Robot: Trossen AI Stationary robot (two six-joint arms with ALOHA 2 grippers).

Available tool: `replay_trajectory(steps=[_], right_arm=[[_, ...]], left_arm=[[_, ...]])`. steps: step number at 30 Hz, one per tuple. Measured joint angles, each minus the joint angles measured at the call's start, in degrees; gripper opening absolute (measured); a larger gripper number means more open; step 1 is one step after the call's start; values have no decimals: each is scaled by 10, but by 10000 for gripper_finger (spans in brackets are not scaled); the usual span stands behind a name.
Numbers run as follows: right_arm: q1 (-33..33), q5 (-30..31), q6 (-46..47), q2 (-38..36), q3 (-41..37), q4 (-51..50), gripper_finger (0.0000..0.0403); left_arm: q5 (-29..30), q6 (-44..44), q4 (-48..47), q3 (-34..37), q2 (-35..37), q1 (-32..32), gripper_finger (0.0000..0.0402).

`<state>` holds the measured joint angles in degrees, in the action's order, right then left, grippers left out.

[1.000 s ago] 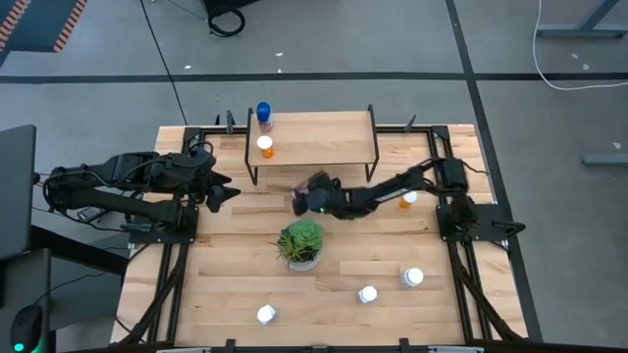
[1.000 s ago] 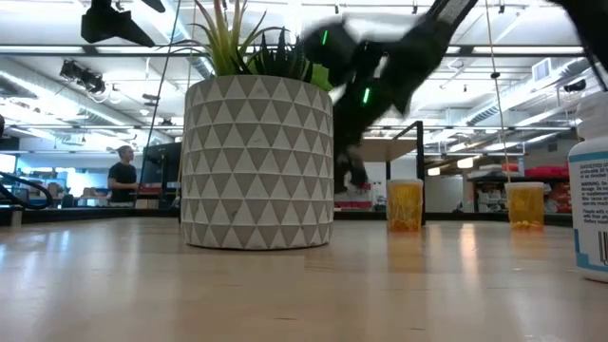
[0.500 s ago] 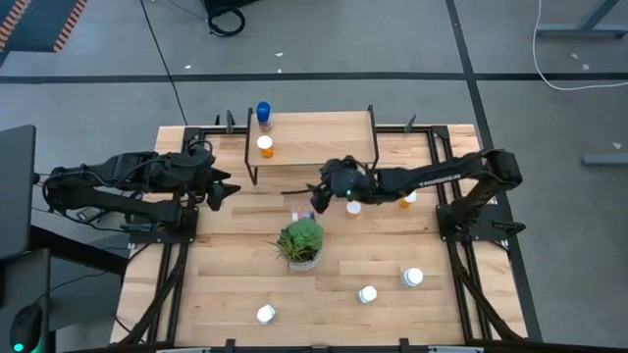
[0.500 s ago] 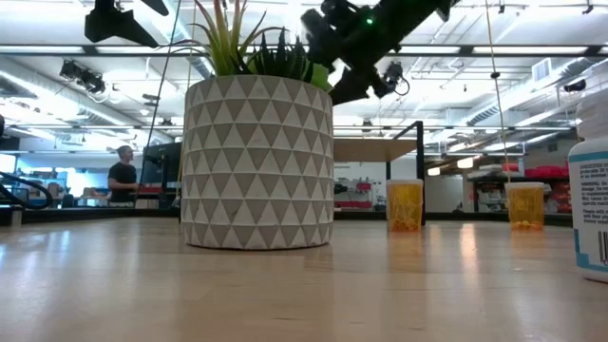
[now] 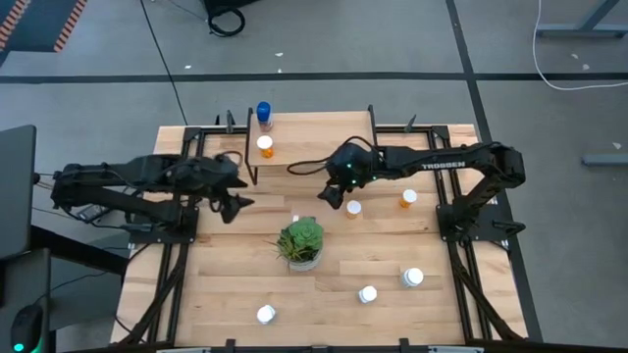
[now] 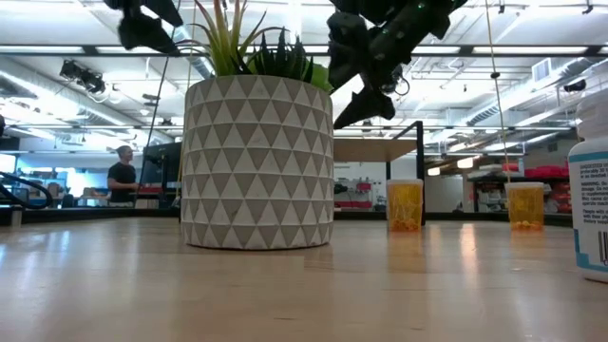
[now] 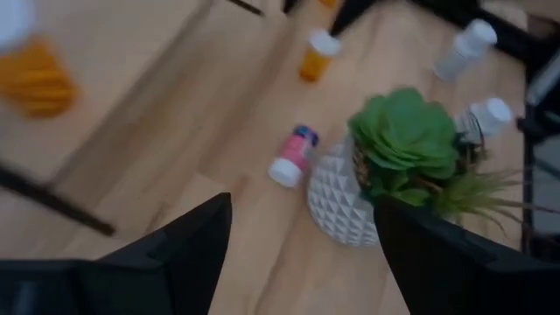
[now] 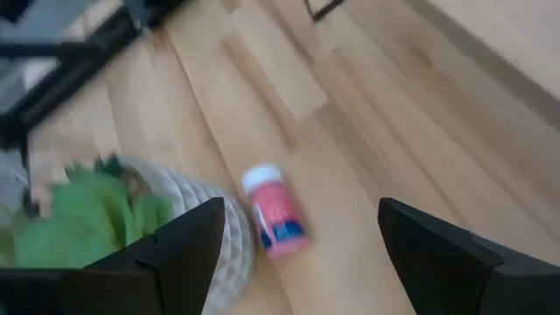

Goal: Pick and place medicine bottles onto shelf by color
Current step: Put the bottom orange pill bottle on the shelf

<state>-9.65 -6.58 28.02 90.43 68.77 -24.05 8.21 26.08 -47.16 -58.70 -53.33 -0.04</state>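
Note:
A pink bottle with a white cap [image 8: 274, 223] lies on its side on the table, just beyond the potted plant; it also shows in the left wrist view [image 7: 291, 157]. My right gripper [image 5: 329, 194] is open and empty, raised above the table between the shelf [image 5: 324, 132] and the plant. My left gripper [image 5: 236, 202] is open and empty, left of the plant. A blue bottle [image 5: 263, 114] and an orange bottle [image 5: 265, 147] stand on the shelf's left end.
The potted plant [image 5: 300, 242] stands mid-table. Two orange bottles [image 5: 353, 209] [image 5: 408, 198] stand right of the right gripper. Three white bottles [image 5: 413, 277] [image 5: 367, 293] [image 5: 265, 314] stand nearer the front edge. The shelf's right part is bare.
My right gripper has risen from low over the table and drawn back toward the shelf and the table's right. The pink bottle now lies on the table beside the plant, clear of it. My left gripper has moved right, toward the plant.

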Motion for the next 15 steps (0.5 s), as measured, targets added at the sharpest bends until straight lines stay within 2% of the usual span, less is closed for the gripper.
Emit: replay_trajectory(steps=[4, 9, 15], right_arm=[[0, -4, -28, 0, 27, -124, 310], [0, -3, -10, 0, 38, -274, 310], [5, -1, 24, 0, 37, -285, 310]], left_arm=[[-43, -30, 25, 0, -44, 17, 266], [-50, -33, 44, 0, -65, 36, 243], [-50, -34, 53, 0, -56, 59, 225]])
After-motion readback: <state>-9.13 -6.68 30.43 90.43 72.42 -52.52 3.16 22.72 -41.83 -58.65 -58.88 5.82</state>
